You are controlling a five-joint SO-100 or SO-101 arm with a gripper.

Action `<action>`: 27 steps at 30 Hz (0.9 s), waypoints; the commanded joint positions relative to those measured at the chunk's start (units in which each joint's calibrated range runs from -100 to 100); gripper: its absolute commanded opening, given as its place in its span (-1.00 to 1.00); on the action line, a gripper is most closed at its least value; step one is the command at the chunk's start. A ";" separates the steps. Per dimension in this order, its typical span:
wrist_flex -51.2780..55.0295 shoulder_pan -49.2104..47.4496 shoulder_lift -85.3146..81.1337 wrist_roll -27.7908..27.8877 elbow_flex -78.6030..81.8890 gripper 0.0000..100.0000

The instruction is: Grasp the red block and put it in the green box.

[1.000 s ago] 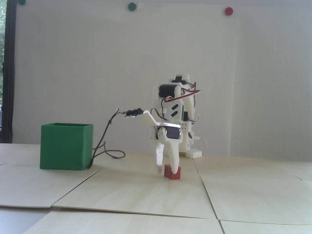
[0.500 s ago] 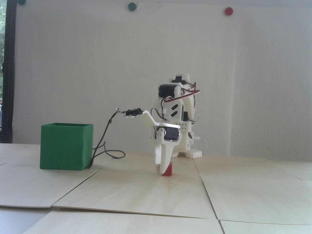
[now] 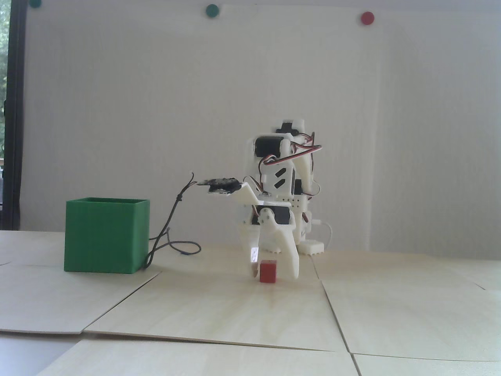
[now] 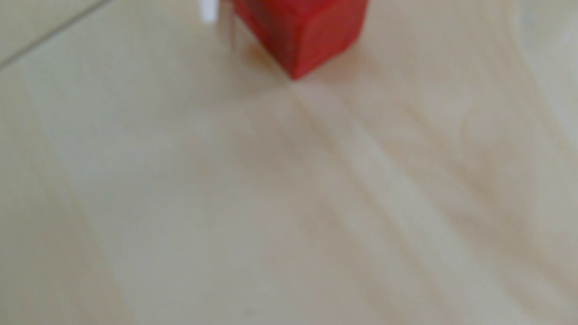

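The red block [image 3: 268,271] rests on the pale wooden table [image 3: 242,309] in the fixed view, a small face towards the camera. My white gripper [image 3: 273,274] points down over it and is open, one finger on each side of the block, a gap showing on both sides. The green box [image 3: 105,235] stands on the table well to the left, apart from both. In the blurred wrist view the red block [image 4: 300,31] fills the top edge, with a pale sliver of one finger [image 4: 208,9] just left of it.
A thin dark cable [image 3: 172,219] hangs from the wrist camera board and loops on the table beside the box's right wall. The arm's base [image 3: 311,246] stands behind the gripper. Seams [image 3: 332,309] run between the table's boards. Round magnets [image 3: 367,17] dot the back wall.
The fingers were close together in front of the block half a second ago. They have now spread apart, and the block stands turned and a little further left between them.
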 commanded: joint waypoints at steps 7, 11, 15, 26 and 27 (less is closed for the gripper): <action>-0.91 -0.70 -0.73 10.81 -3.29 -0.34; -0.15 -1.34 -0.73 14.97 -2.67 -0.34; -0.24 -2.06 -0.88 17.99 1.33 -0.34; -0.91 -1.50 -1.36 16.64 5.14 -0.95; -1.00 -1.02 -1.52 15.07 5.14 -0.96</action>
